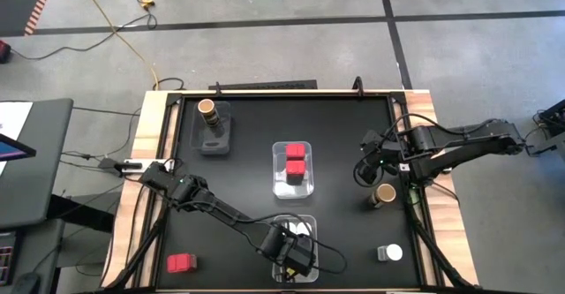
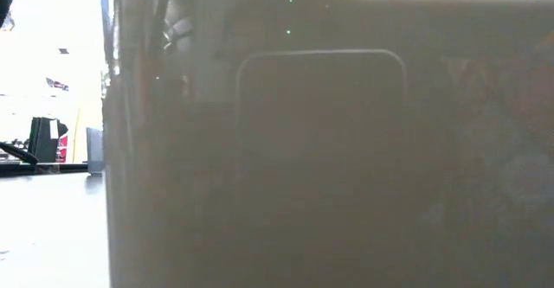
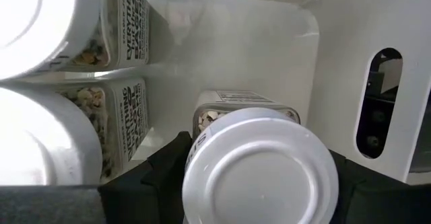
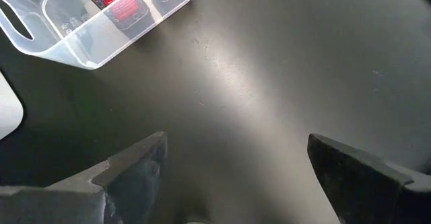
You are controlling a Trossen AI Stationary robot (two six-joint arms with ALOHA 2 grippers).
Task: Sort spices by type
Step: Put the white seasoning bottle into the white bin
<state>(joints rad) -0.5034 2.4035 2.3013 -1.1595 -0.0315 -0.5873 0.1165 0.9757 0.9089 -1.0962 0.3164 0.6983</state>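
- White-lidded jar [image 3: 259, 167] pinched by the left hand [image 3: 256, 183] inside a clear tub [image 1: 309, 226], beside two more jars.
- Right hand [image 4: 236, 163] spread above the worktop [image 4: 269, 69].

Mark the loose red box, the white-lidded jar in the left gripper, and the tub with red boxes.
red box [image 1: 181, 262]: high view, its top face.
white-lidded jar [image 3: 259, 167]: left wrist view, middle of its lid.
tub [image 1: 280, 186]: high view, its near rim.

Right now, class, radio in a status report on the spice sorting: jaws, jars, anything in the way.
Left gripper shut on round white-lidded jar inside the near clear tub. Right gripper open above bare mat. Nothing blocking.
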